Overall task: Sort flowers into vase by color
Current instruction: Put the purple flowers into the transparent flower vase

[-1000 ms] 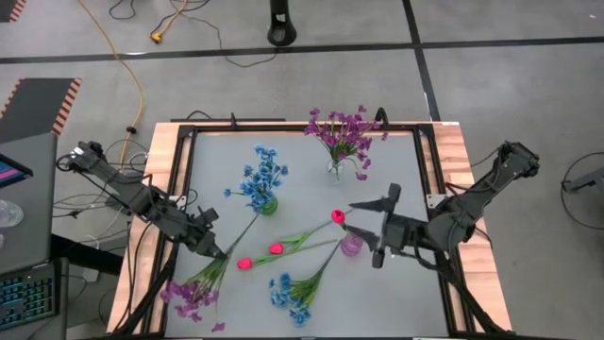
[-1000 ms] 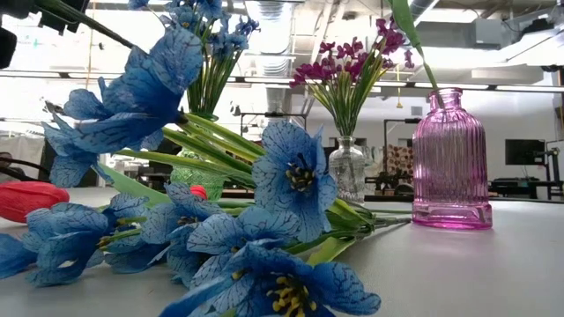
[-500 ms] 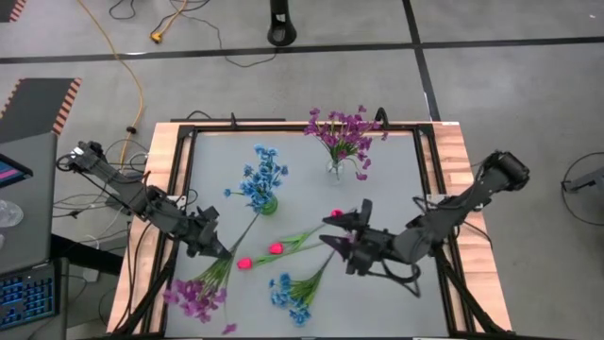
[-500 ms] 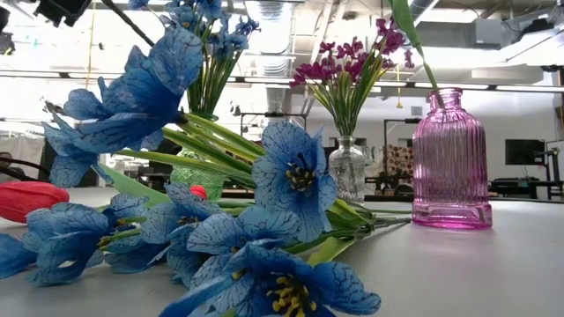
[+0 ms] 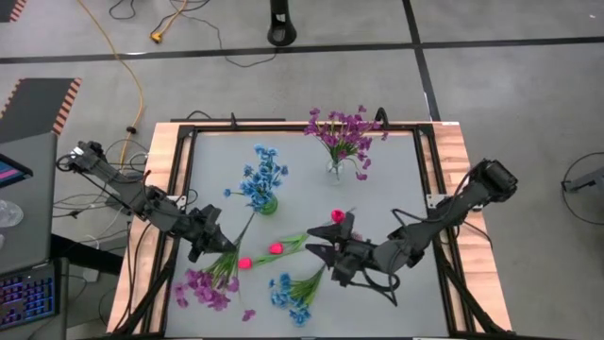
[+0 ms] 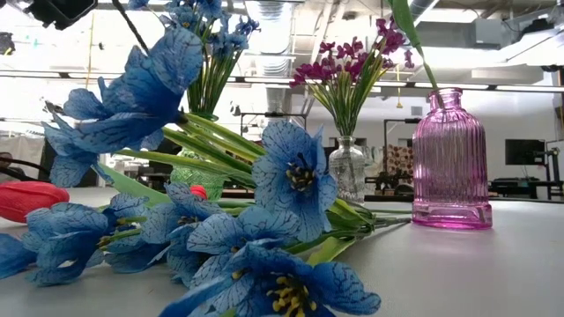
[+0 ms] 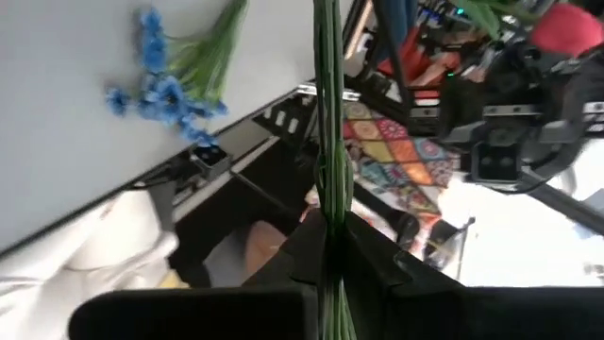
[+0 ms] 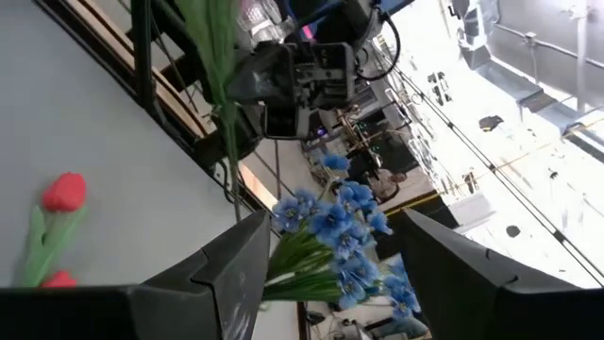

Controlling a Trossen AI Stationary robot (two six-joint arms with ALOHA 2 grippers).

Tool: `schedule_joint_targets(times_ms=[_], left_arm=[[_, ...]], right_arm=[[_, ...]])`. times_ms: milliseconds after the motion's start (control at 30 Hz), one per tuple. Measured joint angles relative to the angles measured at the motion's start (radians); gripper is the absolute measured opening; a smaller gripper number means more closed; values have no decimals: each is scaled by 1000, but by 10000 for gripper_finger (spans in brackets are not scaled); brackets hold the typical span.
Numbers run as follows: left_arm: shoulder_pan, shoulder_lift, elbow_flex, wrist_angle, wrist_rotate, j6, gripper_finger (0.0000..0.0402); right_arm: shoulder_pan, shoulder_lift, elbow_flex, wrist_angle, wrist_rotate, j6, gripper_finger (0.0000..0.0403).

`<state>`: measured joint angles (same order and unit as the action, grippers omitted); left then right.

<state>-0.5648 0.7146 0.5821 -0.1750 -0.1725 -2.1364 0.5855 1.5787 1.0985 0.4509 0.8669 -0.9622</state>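
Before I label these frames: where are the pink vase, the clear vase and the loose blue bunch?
pink vase (image 6: 450, 163), low view, ribbed body.
clear vase (image 6: 346, 169), low view, glass body.
blue bunch (image 5: 288, 294), high view, blossoms.

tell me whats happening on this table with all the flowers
Two robot arms are sorting artificial flowers into vases by color. The left gripper is shut on the stems of a purple bunch near the table's front left. The right gripper is open, reaching over the loose blue bunch beside the pink-red tulips. Blue flowers already stand in a green vase, purple ones in a clear vase, and a tulip in the pink vase.
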Motion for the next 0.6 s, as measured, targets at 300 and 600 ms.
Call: schedule_joint_targets(times_ms=[300,600], left_arm=[[2,154,1,237,21,-73,12],[3,349,1,513,25,-75,13]], right_arm=[[-39,67,0,58,-111,45,260],[-57,80,0,52,-254,182,260]])
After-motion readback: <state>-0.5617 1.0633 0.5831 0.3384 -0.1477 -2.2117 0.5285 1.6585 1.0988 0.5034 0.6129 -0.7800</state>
